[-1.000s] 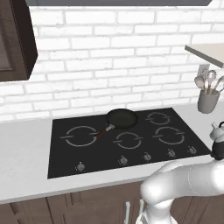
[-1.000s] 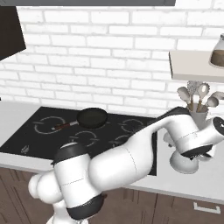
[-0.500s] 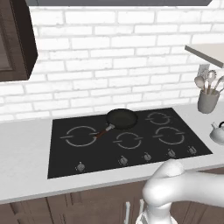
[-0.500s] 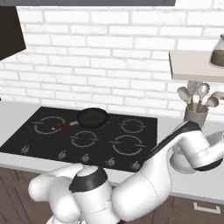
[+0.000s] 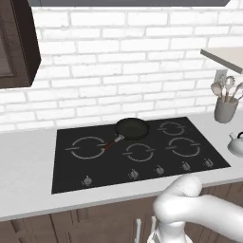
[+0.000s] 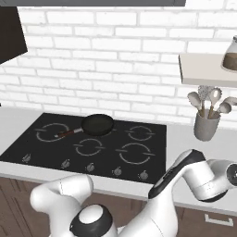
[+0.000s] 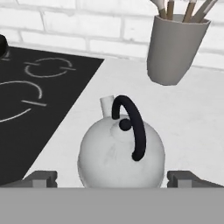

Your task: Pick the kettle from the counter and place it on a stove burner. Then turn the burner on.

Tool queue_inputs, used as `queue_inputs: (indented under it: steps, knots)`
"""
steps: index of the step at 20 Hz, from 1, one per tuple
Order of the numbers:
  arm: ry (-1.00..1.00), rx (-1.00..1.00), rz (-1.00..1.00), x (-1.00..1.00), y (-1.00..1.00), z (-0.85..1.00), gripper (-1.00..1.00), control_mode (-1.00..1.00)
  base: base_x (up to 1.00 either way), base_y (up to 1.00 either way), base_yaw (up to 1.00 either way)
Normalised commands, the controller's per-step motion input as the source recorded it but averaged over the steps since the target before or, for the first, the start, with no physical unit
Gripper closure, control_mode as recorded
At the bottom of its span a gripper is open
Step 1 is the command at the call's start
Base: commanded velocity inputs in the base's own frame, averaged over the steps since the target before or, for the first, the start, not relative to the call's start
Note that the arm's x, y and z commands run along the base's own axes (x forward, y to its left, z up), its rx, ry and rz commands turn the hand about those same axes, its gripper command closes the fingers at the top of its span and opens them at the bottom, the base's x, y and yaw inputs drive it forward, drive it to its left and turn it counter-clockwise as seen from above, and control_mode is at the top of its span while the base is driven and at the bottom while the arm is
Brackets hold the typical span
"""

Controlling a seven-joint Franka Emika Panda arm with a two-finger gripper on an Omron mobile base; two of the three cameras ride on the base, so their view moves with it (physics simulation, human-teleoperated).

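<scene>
The silvery-white kettle [image 7: 118, 151] with its dark arched handle stands upright on the light grey counter [image 7: 188, 122], just right of the black stove [image 7: 52, 100]. My gripper [image 7: 112, 178] is open, one fingertip low at each side of the hand view, and no contact can be seen. In the left base view the kettle [image 5: 236, 144] sits at the far right edge, beside the stove [image 5: 142, 166]. The largest burner [image 5: 88, 147] is the left ring, also seen from the right base as the burner [image 6: 52, 132]. My arm [image 6: 208, 178] covers the kettle's spot there.
A black frying pan [image 5: 132, 128] rests on the back middle of the cooktop. A grey utensil cup [image 7: 175, 48] stands behind the kettle near the brick wall. Silver knobs [image 5: 134, 174] line the stove's front. A shelf [image 6: 206, 69] hangs above the cup.
My arm has dropped lower at the right of the stove, bringing the hand back toward the front, still higher than the kettle. The kettle and pan have not moved.
</scene>
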Motion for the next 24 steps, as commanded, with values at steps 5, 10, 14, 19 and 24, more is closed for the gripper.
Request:
queue_inputs:
  steps: [5,10,14,19,24]
  knots:
    - [-0.01,-0.07,0.03,0.00,0.00,-0.02,-1.00,-1.00,0.00,0.00,0.00]
    - [0.05,0.00,0.00,0.00,0.00,0.00,-1.00,-1.00,0.00,0.00,0.00]
    - [0.11,0.02,-0.05,0.00,0.00,0.00,-1.00,-1.00,0.00,0.00,0.00]
    - [0.08,0.08,-0.19,0.00,0.00,0.00,-1.00,-1.00,0.00,0.00,0.00]
    - [0.01,0.13,-0.26,0.00,0.00,0.00,-1.00,-1.00,0.00,0.00,0.00]
